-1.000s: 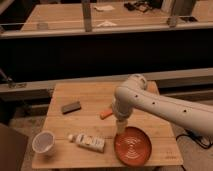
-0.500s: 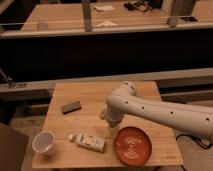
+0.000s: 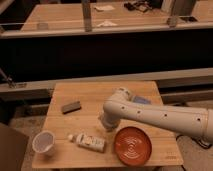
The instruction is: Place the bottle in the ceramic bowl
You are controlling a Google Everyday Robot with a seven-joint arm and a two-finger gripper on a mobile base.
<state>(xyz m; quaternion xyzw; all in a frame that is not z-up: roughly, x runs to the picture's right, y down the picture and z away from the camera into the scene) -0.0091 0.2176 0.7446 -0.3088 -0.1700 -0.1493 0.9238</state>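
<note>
The bottle (image 3: 89,142), small and white with a printed label, lies on its side near the front of the wooden table (image 3: 90,95), cap pointing left. To its right sits the ceramic bowl (image 3: 133,146), a shallow orange-red dish with rings inside. My white arm reaches in from the right. The gripper (image 3: 107,123) points down just above and right of the bottle, left of the bowl's back rim. It is open, holds nothing, and stands apart from the bottle.
A translucent white cup (image 3: 44,142) stands at the table's front left corner. A dark flat block (image 3: 71,106) lies at the middle left. Something blue (image 3: 142,100) shows behind the arm. A dark railing and a second table lie beyond.
The arm has swung left and lower, carrying the gripper from above the bowl's back rim toward the bottle. Bottle, bowl and cup have not moved.
</note>
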